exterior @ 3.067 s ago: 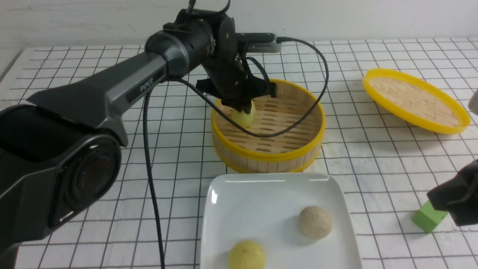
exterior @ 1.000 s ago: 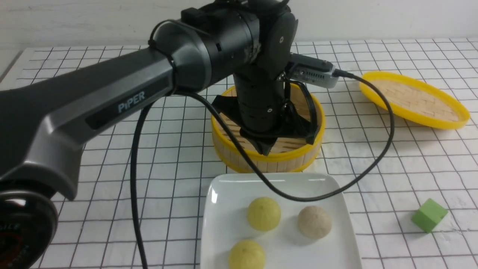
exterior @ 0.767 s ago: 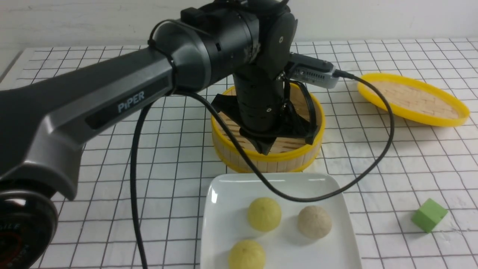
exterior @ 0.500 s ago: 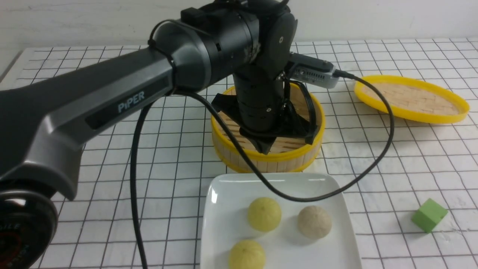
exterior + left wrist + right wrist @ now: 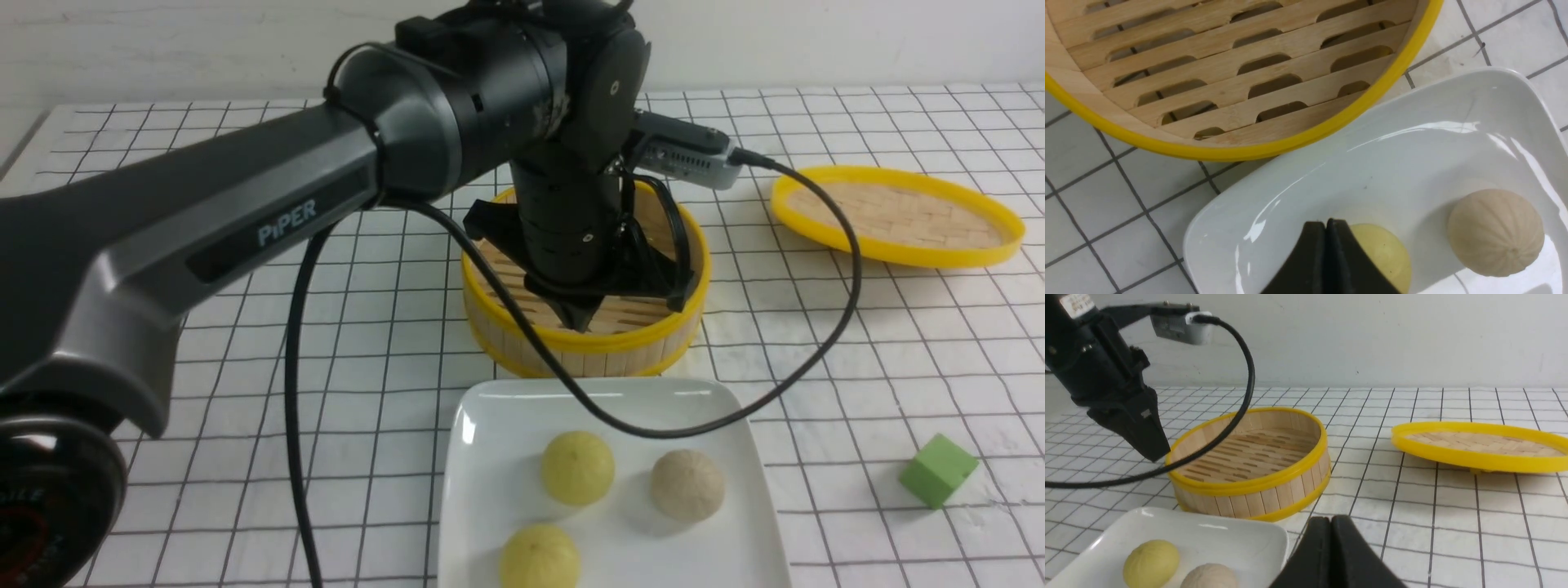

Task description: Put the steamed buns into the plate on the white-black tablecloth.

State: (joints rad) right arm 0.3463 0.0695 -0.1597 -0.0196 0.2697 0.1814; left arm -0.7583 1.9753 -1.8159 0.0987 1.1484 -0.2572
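Three steamed buns lie in the white square plate [image 5: 490,400] on the white-black tablecloth [image 5: 384,343]: a pale yellow one [image 5: 577,468] in the middle, a beige-grey one [image 5: 687,485] to its right, and another yellow one [image 5: 540,557] at the front. My left gripper [image 5: 581,325] is shut and empty. It hangs over the steamer's near rim, above the plate's far edge. The left wrist view shows its closed tips [image 5: 1326,222] over the yellow bun [image 5: 1384,253], with the beige bun [image 5: 1496,232] beside it. My right gripper [image 5: 1331,517] is shut and empty, well above the cloth right of the plate [image 5: 1208,535].
The empty round bamboo steamer [image 5: 653,343] stands just behind the plate. Its yellow-rimmed lid [image 5: 896,216] lies upside down at the back right. A green cube [image 5: 939,471] sits on the cloth right of the plate. The left arm's black cable [image 5: 653,433] droops over the plate.
Three seconds ago my left gripper held a yellow bun in the steamer; that bun now lies on the plate. The lid has settled flatter. The right arm has left the front view.
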